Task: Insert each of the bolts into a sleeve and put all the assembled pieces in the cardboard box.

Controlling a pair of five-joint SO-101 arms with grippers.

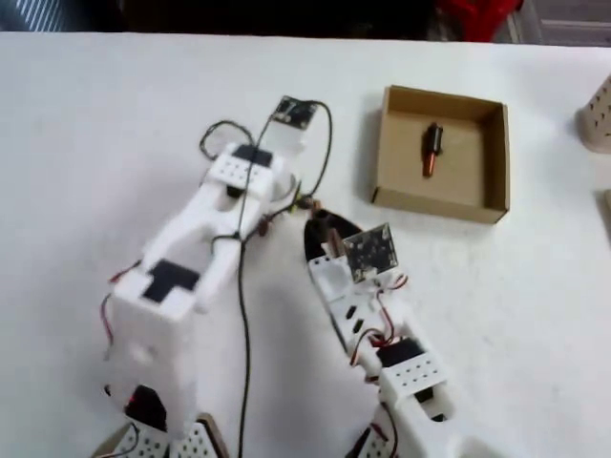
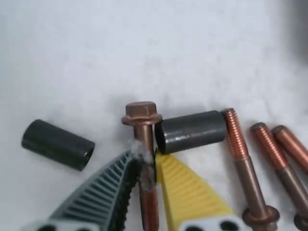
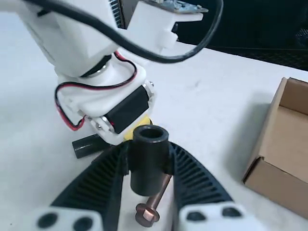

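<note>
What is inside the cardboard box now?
One dark sleeve with a copper bolt sticking out lies on the cardboard box floor. The sleeve covers the rest of the bolt.

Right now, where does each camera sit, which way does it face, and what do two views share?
High view: fixed above the table, looking down on the left arm, right arm and cardboard box.
Left wrist view: on the left arm's wrist, facing down at the table; its grey and yellow fingers clamp a bolt.
Right wrist view: on the right arm's wrist, facing across the table; its black fingers grip a sleeve.
Shared: high and right wrist views both show the cardboard box and left arm.
</note>
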